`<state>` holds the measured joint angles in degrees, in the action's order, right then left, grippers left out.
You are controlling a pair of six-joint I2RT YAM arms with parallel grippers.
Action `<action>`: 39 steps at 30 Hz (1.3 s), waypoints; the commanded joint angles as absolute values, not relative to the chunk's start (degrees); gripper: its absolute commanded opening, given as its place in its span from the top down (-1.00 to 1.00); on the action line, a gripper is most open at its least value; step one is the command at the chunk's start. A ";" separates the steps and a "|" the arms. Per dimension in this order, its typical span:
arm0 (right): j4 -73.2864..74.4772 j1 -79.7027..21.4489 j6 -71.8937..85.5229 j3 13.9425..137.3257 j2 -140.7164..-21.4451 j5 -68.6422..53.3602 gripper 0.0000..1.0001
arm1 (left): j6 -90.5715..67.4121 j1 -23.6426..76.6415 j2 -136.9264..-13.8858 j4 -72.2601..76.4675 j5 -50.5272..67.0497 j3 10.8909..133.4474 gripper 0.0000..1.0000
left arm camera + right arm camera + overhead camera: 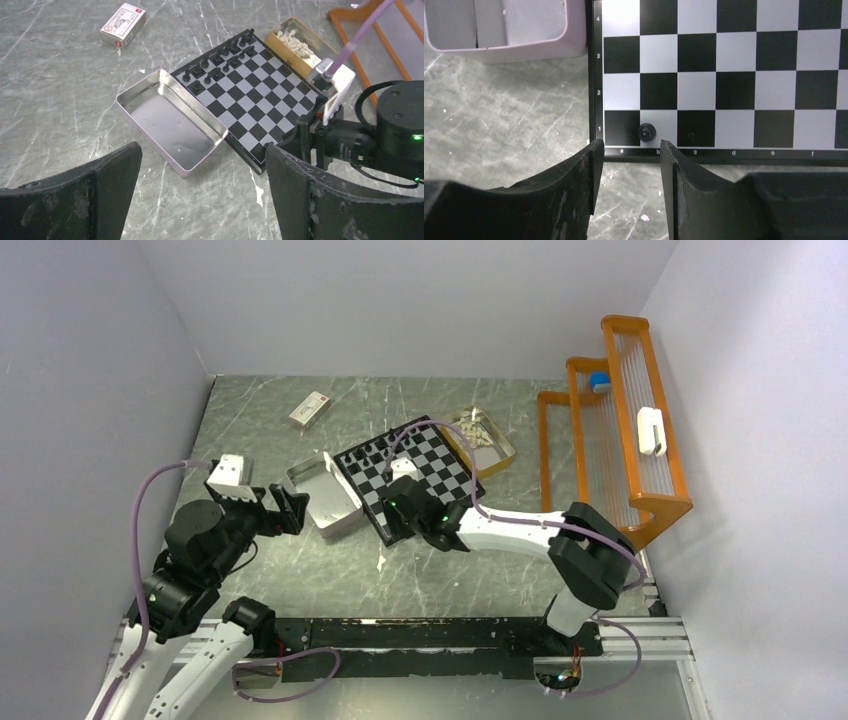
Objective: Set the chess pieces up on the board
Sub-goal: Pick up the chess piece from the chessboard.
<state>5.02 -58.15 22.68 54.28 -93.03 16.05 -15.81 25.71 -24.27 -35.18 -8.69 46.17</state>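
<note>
left pincer point(202, 200) spread wide, nothing in it, over the table point(60, 100) near open silver tin point(165, 120). right pincer point(626, 160) part open, empty, low at edge of board point(440, 465). one black piece point(646, 132) stands on the edge row just past its tips. other black pieces point(216, 62) in two rows at opposite side. cream pieces point(295, 42) in tan tray point(290, 57).

We see a desk point(50, 100) with a smooth, marble-like grey surface and a faint sheen. The open tin point(170, 120) is bare metal, bright and reflective inside. The board point(260, 95) looks smooth and slightly glossy, and the black piece point(646, 132) on it shines like plastic. The right end effector point(630, 150) is matt black, scuffed and grainy. The small box point(123, 24) looks like printed cardboard.
</note>
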 commanded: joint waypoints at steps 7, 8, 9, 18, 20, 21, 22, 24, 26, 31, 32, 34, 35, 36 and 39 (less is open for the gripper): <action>5.01 -58.55 20.08 59.70 -100.04 21.21 0.20 | -13.90 25.14 -22.63 -32.06 -9.95 45.80 -0.94; 5.20 -58.59 19.95 59.99 -100.45 21.38 0.20 | -13.81 25.06 -22.65 -32.03 -9.81 45.81 -0.94; 5.56 -58.58 19.96 60.35 -100.88 21.58 0.21 | -13.73 24.97 -22.67 -31.92 -9.62 45.79 -0.94; 6.02 -58.63 20.44 60.61 -101.70 20.97 0.42 | -13.51 24.19 -22.75 -31.86 -9.66 45.70 -0.94; 6.31 -58.69 21.01 60.37 -101.48 20.74 0.46 | -13.55 24.13 -22.82 -31.90 -9.84 45.66 -0.94; 6.40 -58.63 21.24 60.27 -101.40 20.70 0.46 | -13.54 24.04 -22.84 -31.83 -9.80 45.58 -0.94; 6.33 -58.69 21.53 60.03 -101.35 20.52 0.46 | -13.51 24.08 -22.94 -31.74 -9.72 45.53 -0.94; 6.10 -58.75 22.01 59.62 -101.02 20.40 0.47 | -13.34 24.06 -23.02 -31.73 -9.44 45.69 -0.94; 5.55 -58.78 22.07 59.04 -100.62 20.43 0.52 | -13.38 24.02 -22.95 -31.65 -9.50 45.62 -0.94; 7.00 -58.74 22.08 60.13 -100.89 20.48 0.59 | -13.41 23.91 -22.96 -31.82 -9.80 45.62 -0.94; 7.07 -58.79 22.09 60.18 -100.82 20.40 0.61 | -13.37 23.91 -22.98 -31.82 -9.92 45.62 -0.95; 7.73 -58.81 22.34 60.57 -100.89 20.55 0.64 | -13.44 23.87 -23.03 -31.90 -10.09 45.61 -0.94; 8.01 -58.82 22.45 60.68 -100.90 20.52 0.65 | -13.45 23.87 -22.95 -31.90 -10.15 45.62 -0.94; 8.14 -58.80 22.49 60.70 -100.79 20.56 0.68 | -13.51 23.82 -22.84 -31.90 -10.26 45.62 -0.94; 8.08 -58.80 22.58 60.60 -99.64 20.69 0.75 | -13.62 23.77 -22.78 -31.99 -10.50 45.62 -0.95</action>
